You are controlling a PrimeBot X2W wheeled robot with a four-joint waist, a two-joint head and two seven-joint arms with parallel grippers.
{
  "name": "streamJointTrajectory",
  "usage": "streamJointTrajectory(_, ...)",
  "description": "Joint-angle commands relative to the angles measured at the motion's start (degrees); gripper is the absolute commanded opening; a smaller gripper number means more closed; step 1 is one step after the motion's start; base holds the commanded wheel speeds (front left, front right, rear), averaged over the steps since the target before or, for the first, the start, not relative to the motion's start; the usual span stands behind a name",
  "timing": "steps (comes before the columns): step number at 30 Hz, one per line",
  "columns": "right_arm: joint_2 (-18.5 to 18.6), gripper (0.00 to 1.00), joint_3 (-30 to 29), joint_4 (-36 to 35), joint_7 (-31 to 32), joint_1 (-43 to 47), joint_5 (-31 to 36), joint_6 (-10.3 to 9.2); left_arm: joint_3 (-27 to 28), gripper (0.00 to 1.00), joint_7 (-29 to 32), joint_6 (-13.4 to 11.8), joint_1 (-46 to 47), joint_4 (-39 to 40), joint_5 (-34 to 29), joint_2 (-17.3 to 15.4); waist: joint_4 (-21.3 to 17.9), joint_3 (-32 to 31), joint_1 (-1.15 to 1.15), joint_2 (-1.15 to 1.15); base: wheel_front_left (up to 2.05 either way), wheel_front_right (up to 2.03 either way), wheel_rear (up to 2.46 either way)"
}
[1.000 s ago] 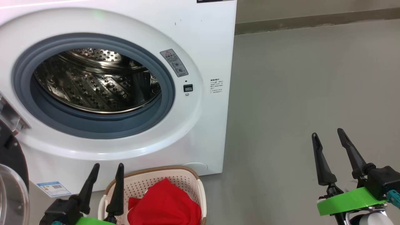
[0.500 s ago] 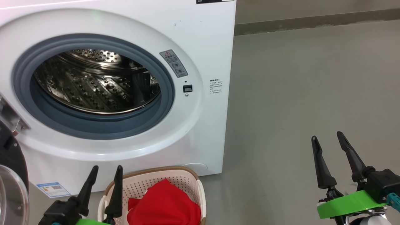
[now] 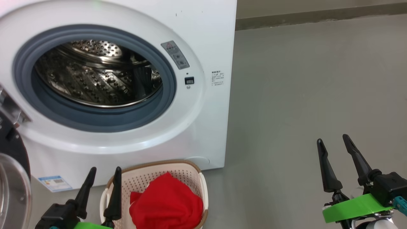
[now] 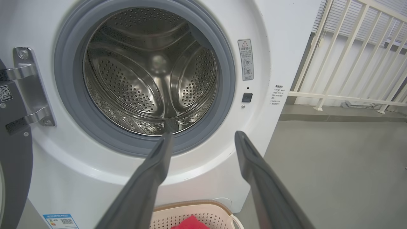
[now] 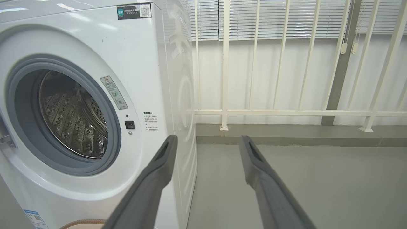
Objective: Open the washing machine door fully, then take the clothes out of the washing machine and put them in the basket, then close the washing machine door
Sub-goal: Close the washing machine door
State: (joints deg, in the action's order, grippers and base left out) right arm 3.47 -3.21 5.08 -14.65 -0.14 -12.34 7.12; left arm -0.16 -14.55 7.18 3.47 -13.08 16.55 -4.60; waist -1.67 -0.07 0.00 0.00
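The washer (image 3: 203, 38) stands ahead of the left gripper (image 3: 105, 169), with the door (image 3: 12, 187) swung out at that gripper's left. The basket (image 3: 140, 184) sits on the floor (image 3: 302, 95) before the washer, just right of that gripper, with the clothes (image 3: 167, 205) in it. The right gripper (image 3: 332, 138) hangs well right of both, a railing (image 5: 286, 112) beyond it.

The white washing machine (image 3: 206, 47) stands with its black-rimmed door (image 3: 14, 178) swung open leftward. Red clothes (image 3: 167, 203) lie heaped in the cream perforated basket (image 3: 143, 179) just before it.
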Motion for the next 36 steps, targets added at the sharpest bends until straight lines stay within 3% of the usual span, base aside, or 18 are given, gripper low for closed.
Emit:
streamJointTrajectory(1,0.63,1.00,0.93,-1.31,-0.35,-1.14,0.62,0.36,2.14,1.00,-0.45,0.31,1.12,1.75,-0.68,-0.68,0.11,0.04,0.00,0.00,-1.76,1.76,0.00)
streamJointTrajectory(15,0.63,1.00,0.88,-1.21,-0.35,-1.68,0.47,0.36,1.31,1.00,-0.45,0.31,0.87,4.18,0.25,-1.09,0.44,0.50,0.00,0.00,-1.57,1.57,0.00)
streamJointTrajectory(36,0.48,1.00,0.68,-1.20,-0.35,-1.75,0.42,0.36,2.15,1.00,-0.45,0.31,1.19,3.75,-1.06,-0.34,2.54,1.11,0.00,0.00,-0.06,0.06,0.00)
